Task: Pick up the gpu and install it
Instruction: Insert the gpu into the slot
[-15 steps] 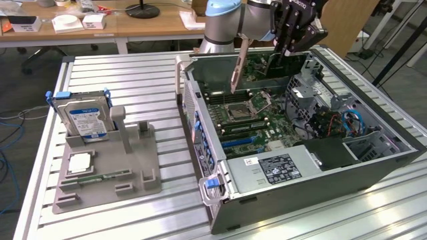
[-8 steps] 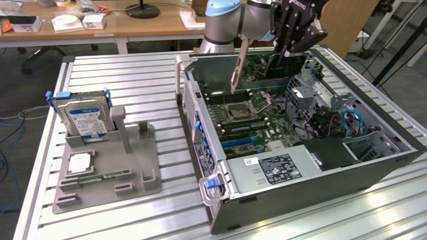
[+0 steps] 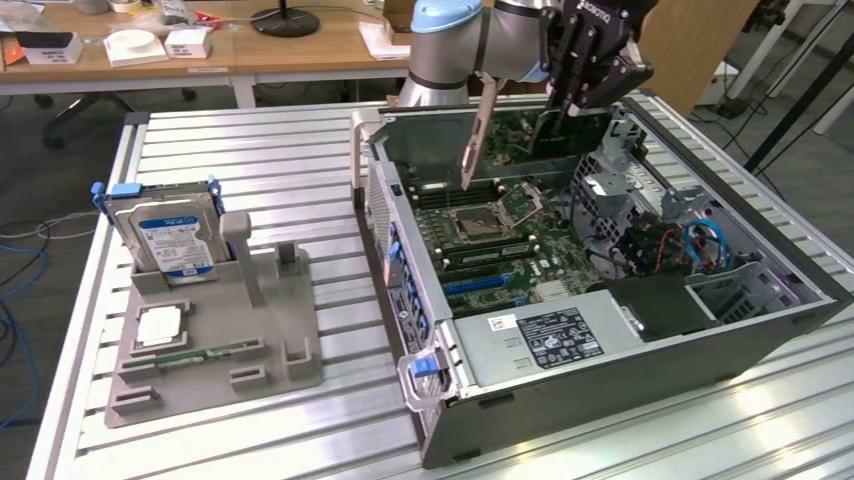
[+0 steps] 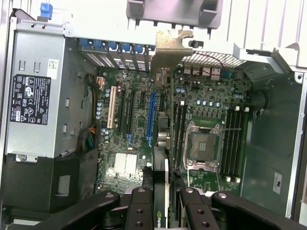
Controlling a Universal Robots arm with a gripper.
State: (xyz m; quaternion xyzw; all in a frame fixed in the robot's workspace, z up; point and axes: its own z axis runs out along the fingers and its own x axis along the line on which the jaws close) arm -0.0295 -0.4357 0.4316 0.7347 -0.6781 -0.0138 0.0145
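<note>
My gripper is shut on the gpu, a thin dark card held on edge above the open computer case. The card's metal bracket points down toward the motherboard. In the wrist view the gpu appears edge-on between my black fingers, with its bracket at the case's rear wall. It hangs over the board between the blue slot and the CPU socket, and I cannot tell whether it touches the board.
A grey fixture tray lies at the exterior view's left of the case. It holds an upright blue-labelled hard drive, a CPU chip and a memory stick. A silver power supply fills the case's near end.
</note>
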